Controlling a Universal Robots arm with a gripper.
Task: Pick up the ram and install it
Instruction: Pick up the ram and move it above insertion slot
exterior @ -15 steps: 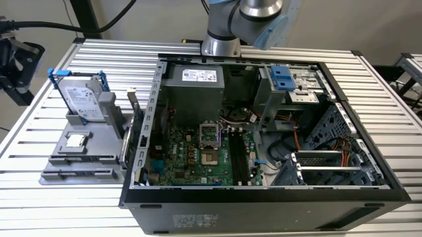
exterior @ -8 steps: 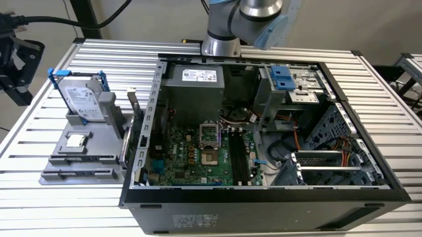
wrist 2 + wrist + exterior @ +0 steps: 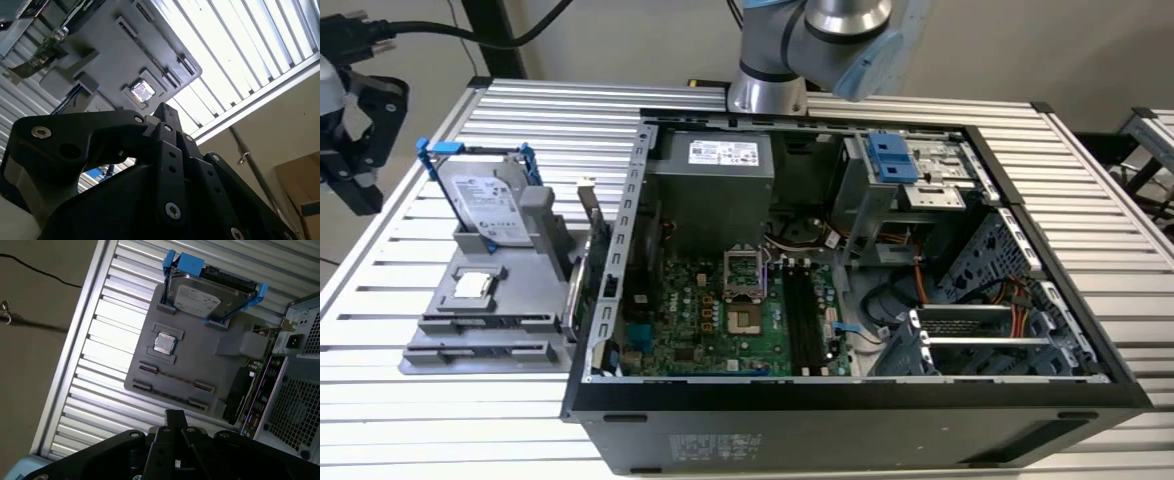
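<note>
Closed end effector (image 3: 175,416), tips together, empty. Hovers well apart from ram (image 3: 172,378), straight ahead beyond tips, seated edge-up in gray holder (image 3: 210,365) on table (image 3: 112,332). Long axis seemingly parallel to finger spread.

Open computer case (image 3: 854,425) on slatted table (image 3: 1107,250); beside it grey holder (image 3: 494,325) carrying hard drive (image 3: 494,205) in blue bracket.

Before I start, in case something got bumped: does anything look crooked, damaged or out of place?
Nothing stands out. The hard drive leans in its stand on the grey holder, the chip lies flat in its recess, and the open computer case sits square on the table.
</note>
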